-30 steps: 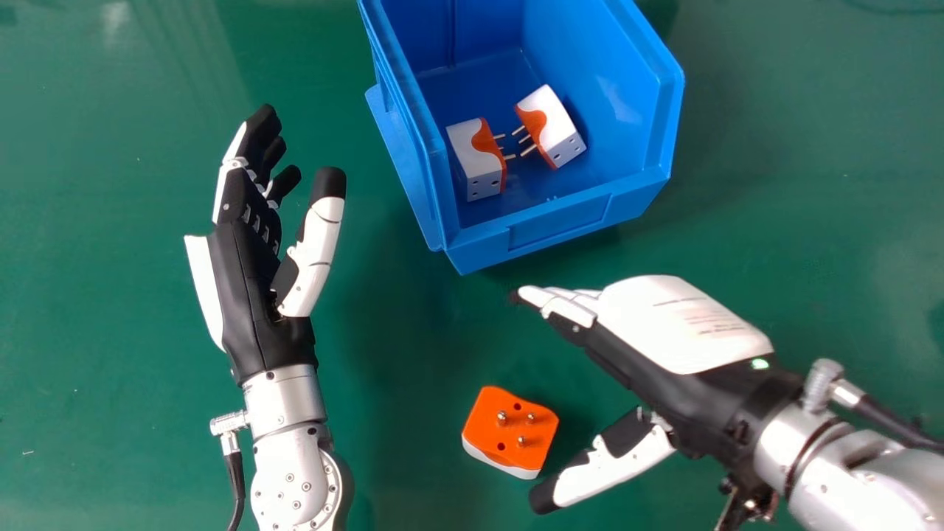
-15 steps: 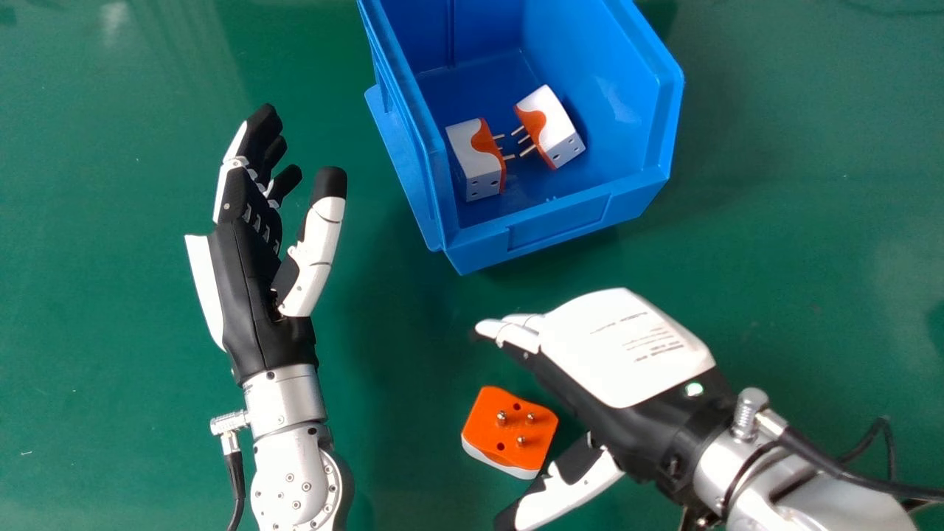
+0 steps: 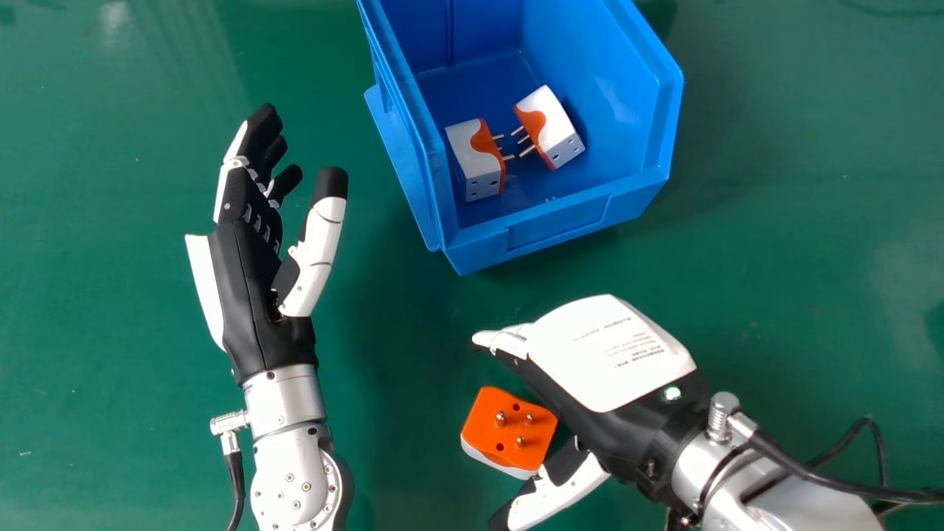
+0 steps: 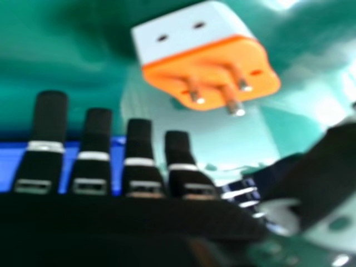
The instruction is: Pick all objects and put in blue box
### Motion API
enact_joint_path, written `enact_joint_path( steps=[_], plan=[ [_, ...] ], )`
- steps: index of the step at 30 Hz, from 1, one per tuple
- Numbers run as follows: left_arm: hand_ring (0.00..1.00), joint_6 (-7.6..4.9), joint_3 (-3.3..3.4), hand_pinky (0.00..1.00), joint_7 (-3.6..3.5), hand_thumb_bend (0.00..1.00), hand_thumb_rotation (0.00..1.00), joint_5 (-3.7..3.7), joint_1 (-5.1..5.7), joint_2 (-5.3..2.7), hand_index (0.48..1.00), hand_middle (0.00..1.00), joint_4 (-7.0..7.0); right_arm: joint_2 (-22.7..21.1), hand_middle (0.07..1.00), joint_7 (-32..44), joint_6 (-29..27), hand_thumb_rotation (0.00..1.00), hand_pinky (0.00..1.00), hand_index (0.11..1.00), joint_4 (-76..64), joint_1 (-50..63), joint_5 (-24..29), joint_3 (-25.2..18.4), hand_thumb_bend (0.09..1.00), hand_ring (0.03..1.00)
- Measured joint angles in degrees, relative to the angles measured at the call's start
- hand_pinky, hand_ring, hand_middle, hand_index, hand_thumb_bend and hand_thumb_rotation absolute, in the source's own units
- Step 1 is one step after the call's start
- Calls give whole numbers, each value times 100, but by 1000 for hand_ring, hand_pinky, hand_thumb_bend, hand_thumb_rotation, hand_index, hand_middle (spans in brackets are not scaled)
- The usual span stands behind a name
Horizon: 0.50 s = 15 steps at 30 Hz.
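Adapter [image 3: 509, 431], orange pin side up, is lying on the green table [image 3: 398, 354] near the blue box [image 3: 560, 225], and my right hand [image 3: 605, 354] is shifting leftward over to it, straight fingers and thumb apart, gripping nothing. Two boxed adapters [image 3: 476, 158] [image 3: 549, 125] are waiting, so I am probably lining up the last grasp. My left hand [image 3: 251, 295] is resting open.

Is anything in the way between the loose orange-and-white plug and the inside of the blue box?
Yes. In the head view, the right robot hand has its fingers between the loose plug and the blue box, whose near wall stands beyond them.
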Motion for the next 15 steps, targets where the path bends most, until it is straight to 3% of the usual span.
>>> enact_joint_path(
  steps=[7, 15],
  plan=[
    [876, -5, 0, 825, -9, 707, 523, -3, 0, 0, 825, 874, 0, 156, 789, -138, 19, 466, 554, 793, 176, 8, -59, 3, 817, 734],
    [877, -5, 1, 825, -24, 712, 526, -15, 0, -4, 826, 875, 0, 283, 609, -507, 33, 295, 387, 709, 422, 15, 30, -1, 838, 521]
  ],
)
